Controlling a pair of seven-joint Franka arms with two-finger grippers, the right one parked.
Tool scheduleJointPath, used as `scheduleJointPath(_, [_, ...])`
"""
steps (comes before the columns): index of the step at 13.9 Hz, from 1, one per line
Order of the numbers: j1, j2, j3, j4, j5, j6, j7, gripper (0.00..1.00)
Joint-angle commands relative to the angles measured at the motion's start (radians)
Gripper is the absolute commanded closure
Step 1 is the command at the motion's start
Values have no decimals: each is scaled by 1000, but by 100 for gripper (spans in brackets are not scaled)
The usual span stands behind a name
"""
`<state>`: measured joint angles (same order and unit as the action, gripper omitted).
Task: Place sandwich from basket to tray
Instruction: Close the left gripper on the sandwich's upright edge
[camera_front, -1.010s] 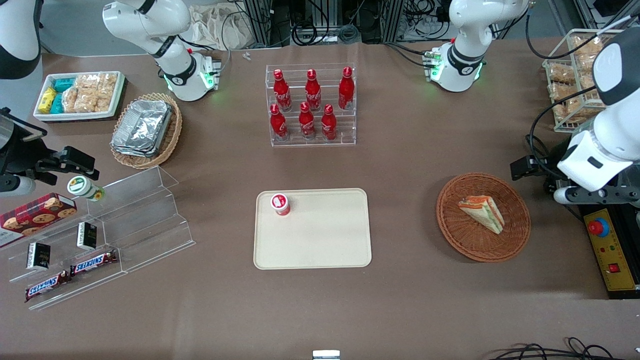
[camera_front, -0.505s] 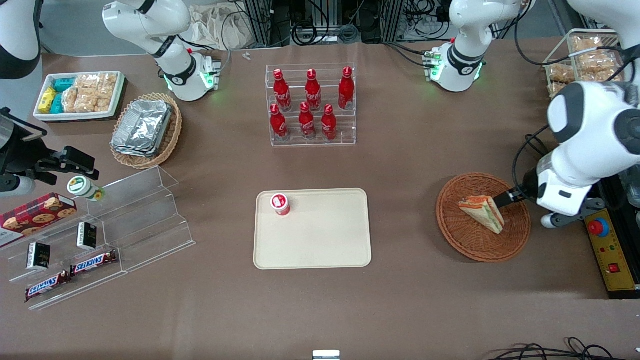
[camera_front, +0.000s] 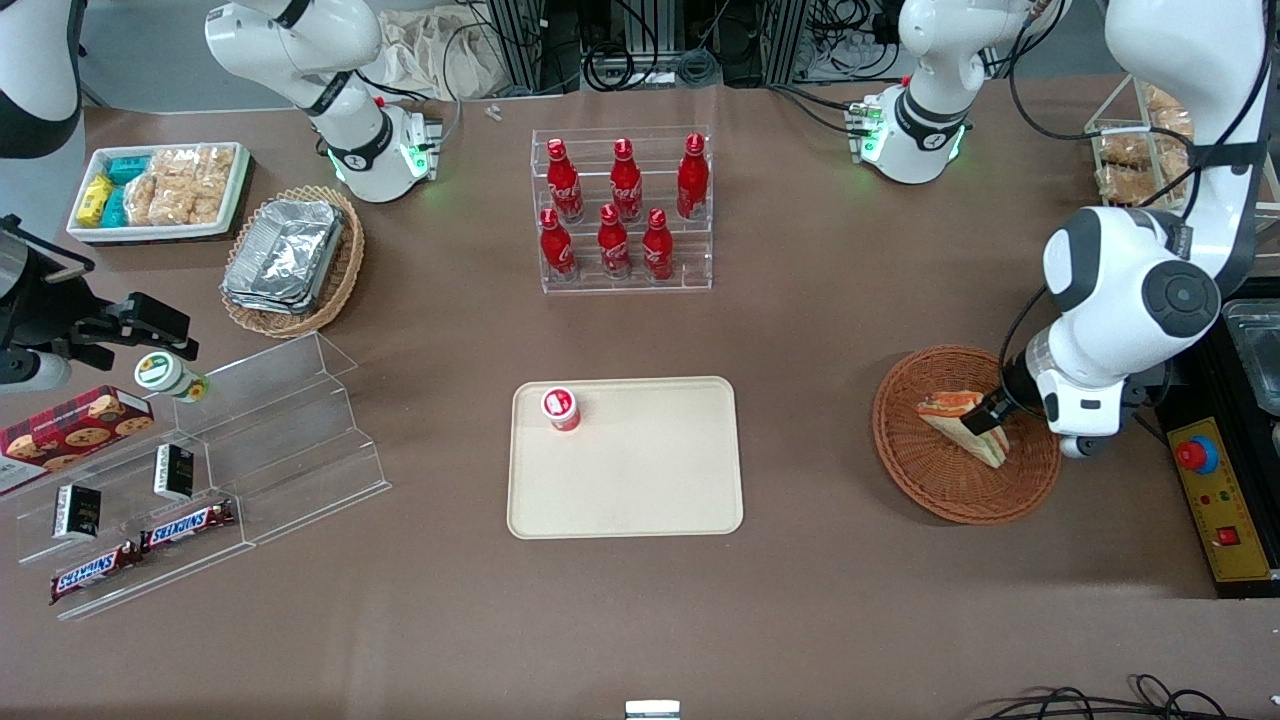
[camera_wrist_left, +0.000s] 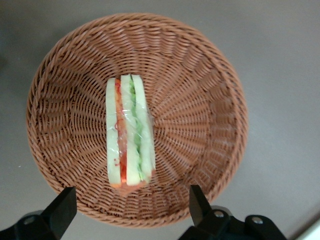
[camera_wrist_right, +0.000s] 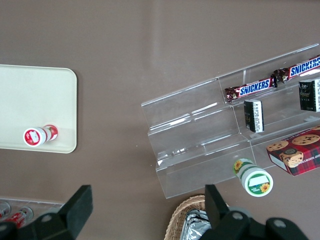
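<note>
The tray (camera_front: 640, 480) is seen near the middle of the table, bare except for a small red-and-white cup (camera_front: 561, 408) at one corner. Farther from the front camera, a clear rack of red bottles (camera_front: 622, 210) is set. Toward the working arm's end, well apart from the tray, the basket (camera_front: 930, 480) is placed, and the sandwich (camera_front: 955, 418) is lying in it — on its side, filling layers showing. The gripper (camera_wrist_left: 131, 210) is held just above the basket, its fingers (camera_wrist_left: 62, 207) spread wide to either side of the sandwich's end — nothing is gripped. No object is seen on the table between basket and tray.
</note>
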<state>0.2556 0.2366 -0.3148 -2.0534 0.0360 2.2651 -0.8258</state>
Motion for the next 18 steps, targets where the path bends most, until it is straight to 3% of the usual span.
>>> scheduleJointPath(1, [14, 24, 9, -33, 27, 62, -42, 0])
scheduleJointPath(14, [4, 122, 33, -62, 24, 166, -159, 1])
scheduleJointPath(16, [2, 122, 31, -60, 27, 166, -159, 58])
scheduleJointPath(17, [-1, 122, 31, -59, 27, 166, -159, 80])
scheduleJointPath(18, [-4, 122, 31, -57, 25, 168, -162, 93])
